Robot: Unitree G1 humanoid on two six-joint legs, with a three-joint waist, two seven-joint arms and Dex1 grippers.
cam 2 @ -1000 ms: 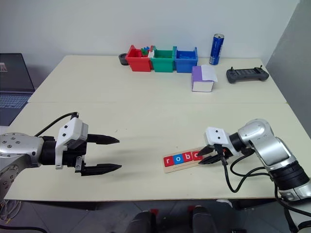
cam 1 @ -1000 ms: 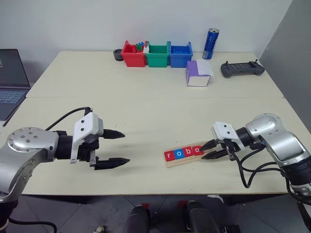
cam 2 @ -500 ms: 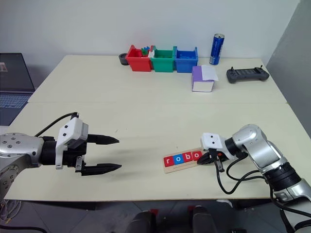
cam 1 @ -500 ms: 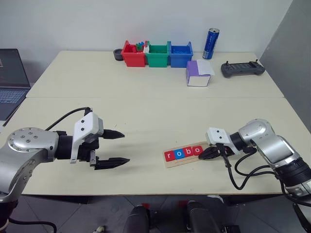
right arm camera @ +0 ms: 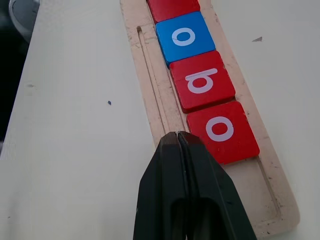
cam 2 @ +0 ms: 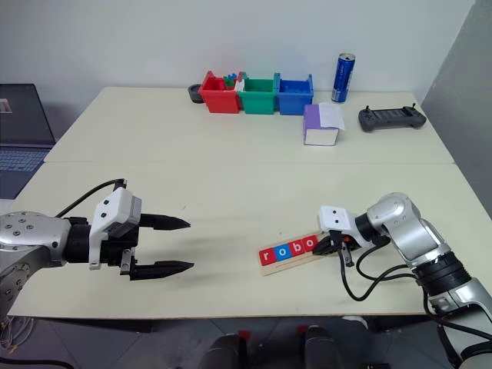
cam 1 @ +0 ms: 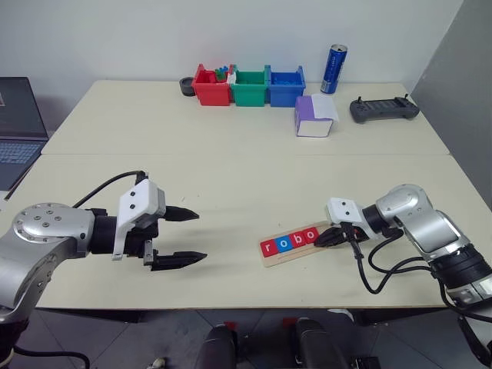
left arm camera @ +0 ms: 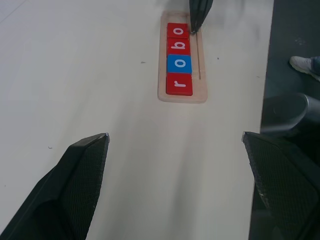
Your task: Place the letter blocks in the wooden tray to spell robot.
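While the right gripper, pinched shut and empty, touches the wooden tray beside letter blocks reading "robo", the left gripper hovers wide open, empty.

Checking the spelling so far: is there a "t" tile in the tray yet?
No: the tray holds four tiles, reading r, o, b, o, with its end slot bare.

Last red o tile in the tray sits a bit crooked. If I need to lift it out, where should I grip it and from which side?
Take the red o tile by its two side edges, from straight above. It lies flat in the wooden tray, touching the b tile, so its top, its two side edges and the empty-slot end are open. The right hand is shut beside it.
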